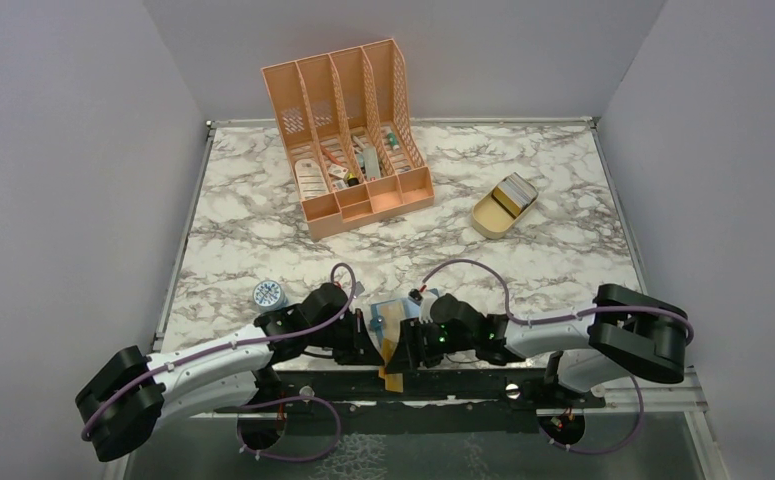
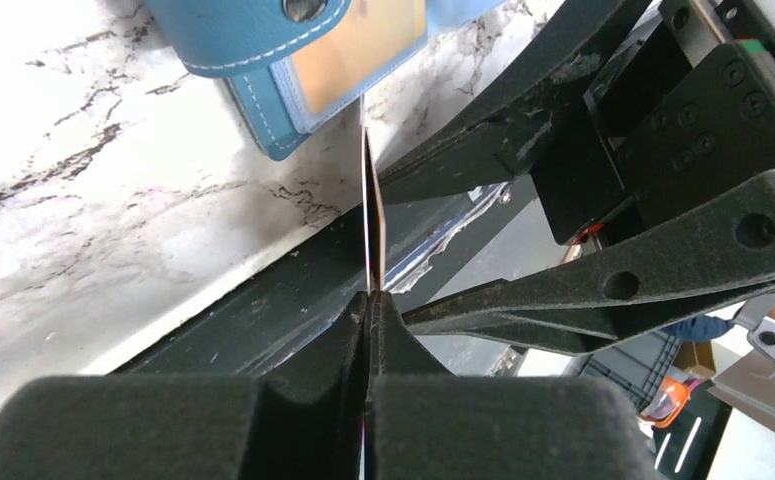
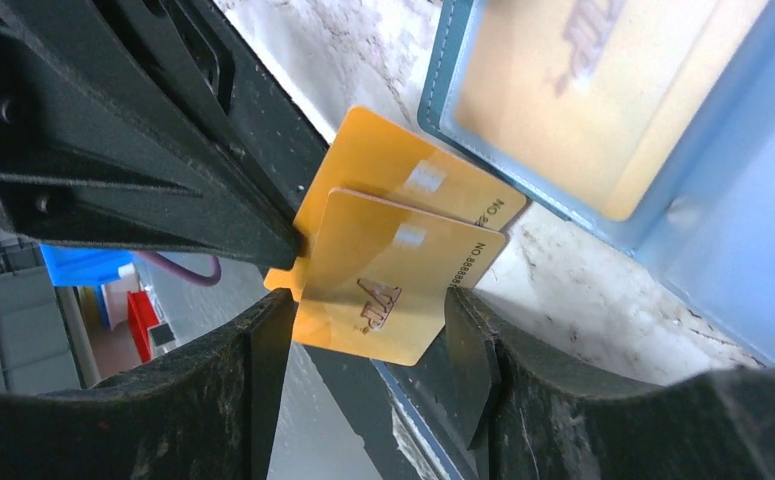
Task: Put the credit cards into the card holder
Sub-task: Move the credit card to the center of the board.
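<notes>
Left end effector pinches two stacked credit cards; right end effector gapes around them. Together they could jam at the card holder.

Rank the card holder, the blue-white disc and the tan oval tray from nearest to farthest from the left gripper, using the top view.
1. card holder, just right of the left gripper
2. blue-white disc, off to its left
3. tan oval tray, far right, mid-table

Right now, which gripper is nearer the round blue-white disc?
Left. The left gripper sits just right of the round blue-white disc; the right gripper lies beyond it, farther right.
</notes>
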### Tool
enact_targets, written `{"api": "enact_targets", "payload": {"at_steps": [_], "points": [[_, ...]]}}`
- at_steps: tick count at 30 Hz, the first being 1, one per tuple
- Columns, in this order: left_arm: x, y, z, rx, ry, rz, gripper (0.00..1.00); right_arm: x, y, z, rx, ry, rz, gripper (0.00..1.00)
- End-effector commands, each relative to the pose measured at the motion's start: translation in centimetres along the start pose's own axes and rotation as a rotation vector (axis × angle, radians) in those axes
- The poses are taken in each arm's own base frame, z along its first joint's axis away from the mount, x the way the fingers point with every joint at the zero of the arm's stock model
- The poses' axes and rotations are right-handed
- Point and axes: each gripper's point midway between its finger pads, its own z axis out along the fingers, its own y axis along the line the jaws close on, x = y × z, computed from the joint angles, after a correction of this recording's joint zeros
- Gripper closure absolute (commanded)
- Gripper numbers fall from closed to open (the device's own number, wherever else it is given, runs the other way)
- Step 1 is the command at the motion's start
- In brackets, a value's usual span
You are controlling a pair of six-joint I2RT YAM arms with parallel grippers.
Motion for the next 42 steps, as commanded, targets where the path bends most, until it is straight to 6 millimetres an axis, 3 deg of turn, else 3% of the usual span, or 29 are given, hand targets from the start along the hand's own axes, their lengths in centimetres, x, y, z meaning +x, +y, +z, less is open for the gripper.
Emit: {"api": "enact_targets", "payload": {"at_steps": [1, 28, 42], "points": [[-1.2, -2.0, -0.1, 0.050, -0.058, 0.013, 1.00, 0.6, -0.4, -0.6, 0.000, 0.005, -0.039, 0.41], [-1.3, -3.1, 1.1, 0.048, -0.065, 0.029, 1.00, 0.8, -1.3, 0.1, 0.147, 0.026, -0.041, 0.39], [-1.8, -4.5, 0.5, 0.092, -0.114, 0.119, 1.00, -1.8, -2.6, -0.4, 0.225, -0.128, -0.053, 0.44]]}}
